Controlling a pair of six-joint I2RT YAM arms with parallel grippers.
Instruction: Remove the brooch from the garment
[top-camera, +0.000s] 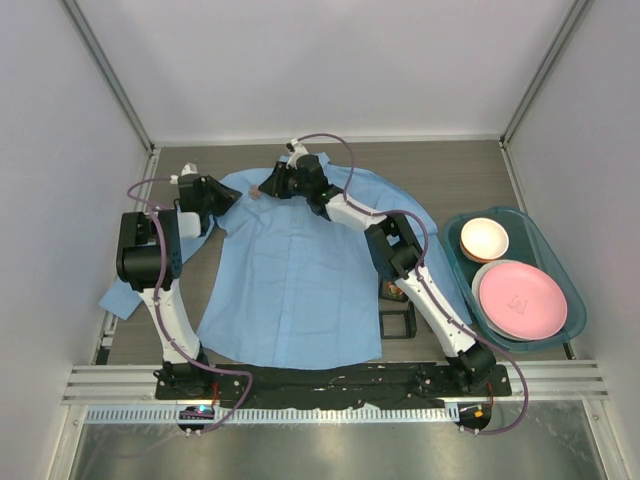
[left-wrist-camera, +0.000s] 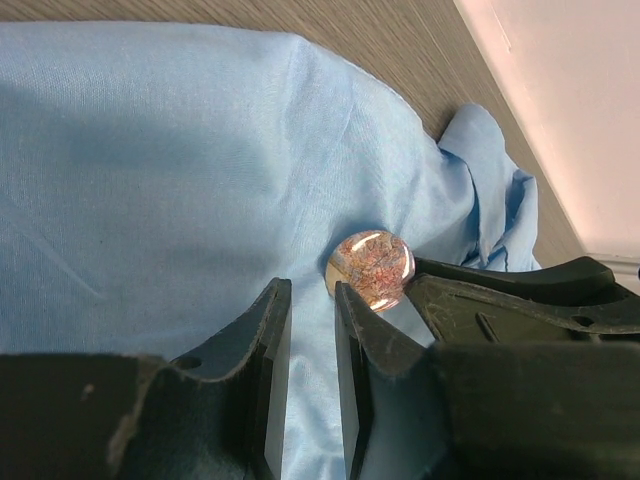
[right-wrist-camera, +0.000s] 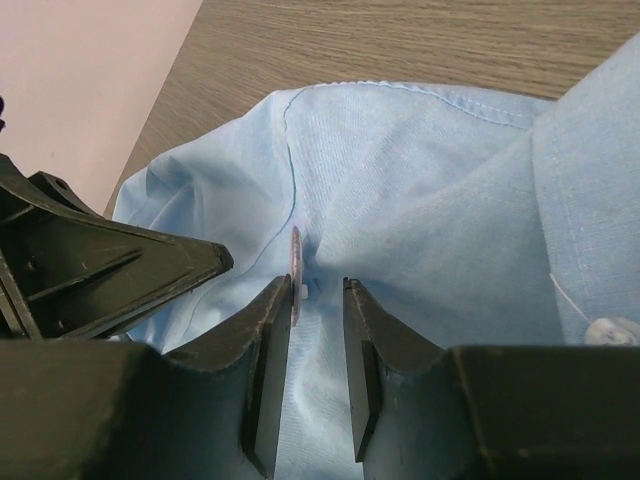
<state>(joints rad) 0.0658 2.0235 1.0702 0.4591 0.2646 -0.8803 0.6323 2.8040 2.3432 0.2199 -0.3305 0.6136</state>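
Grasp stage, judged: brooch (left-wrist-camera: 370, 270) at 11 o'clock on garment (top-camera: 290, 290) is flanked by left end effector (left-wrist-camera: 312, 288) and right end effector (right-wrist-camera: 315, 285). Both are narrow, grip cannot be told. Next, likely: cloth to be restrained, brooch pulled.

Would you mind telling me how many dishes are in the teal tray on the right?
At least 3: a cream bowl at the far end of the teal tray, and a pink plate on a white dish at its near end. The white dish stacked under the plate shows past its edge.
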